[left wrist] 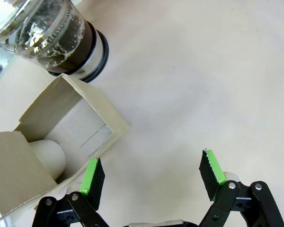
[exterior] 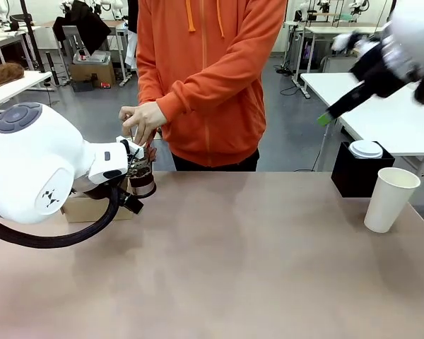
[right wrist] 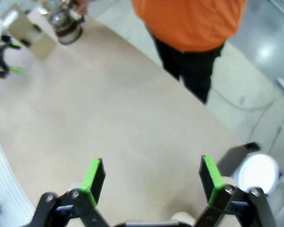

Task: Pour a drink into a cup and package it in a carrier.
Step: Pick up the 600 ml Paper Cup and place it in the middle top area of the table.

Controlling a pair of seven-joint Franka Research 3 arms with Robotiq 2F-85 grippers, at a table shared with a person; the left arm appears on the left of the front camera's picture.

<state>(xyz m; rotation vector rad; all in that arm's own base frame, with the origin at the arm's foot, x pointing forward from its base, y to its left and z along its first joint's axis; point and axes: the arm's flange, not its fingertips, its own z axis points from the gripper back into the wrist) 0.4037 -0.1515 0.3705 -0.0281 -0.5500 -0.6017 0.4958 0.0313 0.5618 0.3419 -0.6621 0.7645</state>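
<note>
Beige counter (exterior: 233,268) shared with a person (exterior: 205,78) in an orange hoodie who is standing at 12 o'clock. I'm looking at the pour step, which is not yet begun.

The drink (left wrist: 52,42) is sitting in the glass pitcher (exterior: 143,180) at about 9 o'clock on the counter, with the person's hand (exterior: 143,121) resting on its top. The carrier (left wrist: 71,127) is lying just beside the pitcher, partly under my left arm. Something pale and rounded is showing in one pocket; I can't tell what it is.

The cup (exterior: 390,199) is standing upright at 3 o'clock, open-topped and well apart from the pitcher. Its lid (exterior: 366,149) is lying on the black box (exterior: 353,176) just behind it.

My left hand (left wrist: 151,172) is hovering over bare counter near the carrier's corner, fingers spread, pinching nothing. My right hand (right wrist: 151,177) is moving high over the counter around 2 o'clock, also spread and empty.

Next move, as I'm judging it: pitcher and cup are needing to come together. The left hand is nearest the pitcher, but the person is handling it, so I'm waiting for that hand to clear. The pitcher's handle isn't plain from here. The right hand is dropping to the cup only if steadying is needed. Lid and carrier are coming after.
</note>
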